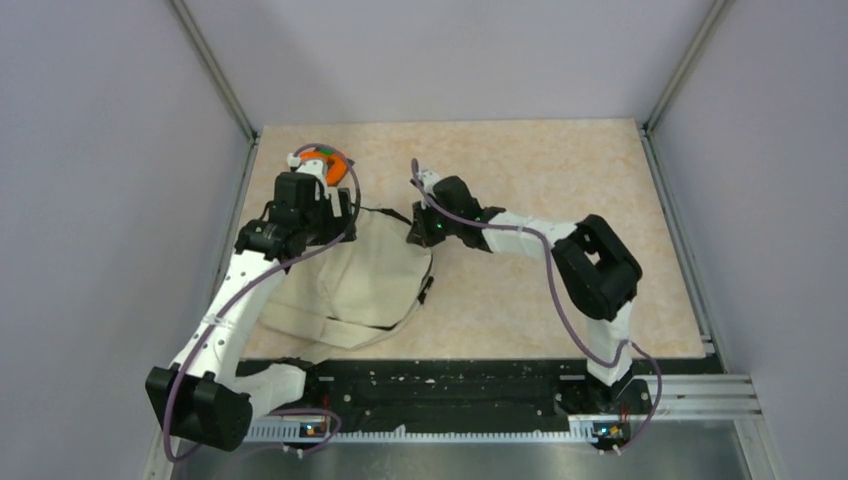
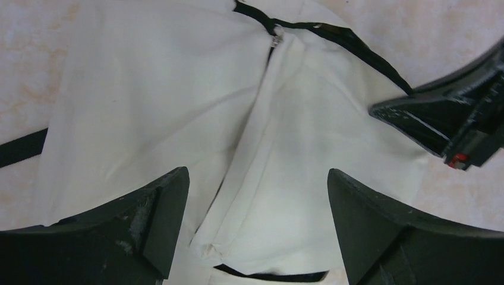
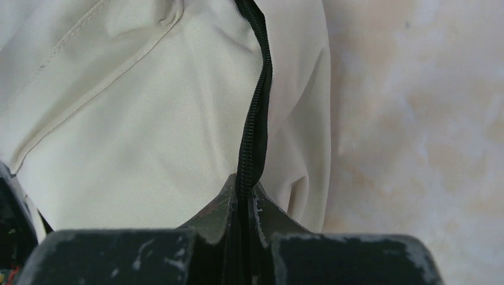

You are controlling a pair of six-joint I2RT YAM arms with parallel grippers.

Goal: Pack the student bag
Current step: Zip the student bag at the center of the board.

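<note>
We see the student bag (image 1: 375,275) lying slumped on the near-left part of the tabletop (image 1: 560,300), btwn the two arms. It's cream fabric, soft & creased, w/ stitched seams. A black zipper (image 3: 257,107) runs along its edge, and a black strap (image 2: 21,148) trails off onto the tabletop.

The left pincer (image 2: 255,181) hangs over the bag's far part, jaws wide, nothing btwn them. We can't tell if the tips touch the cloth.

The right pincer (image 3: 243,189) is at the bag's far-right edge, jaws closed tight on the zipper, which runs straight out from the tips. In the left wrist view it sits at the bag's rim, on the right.

Beyond the left wrist an orange-and-green item (image 1: 328,160) lies on the tabletop, partly hidden by the arm. We can't say what it is.
</note>
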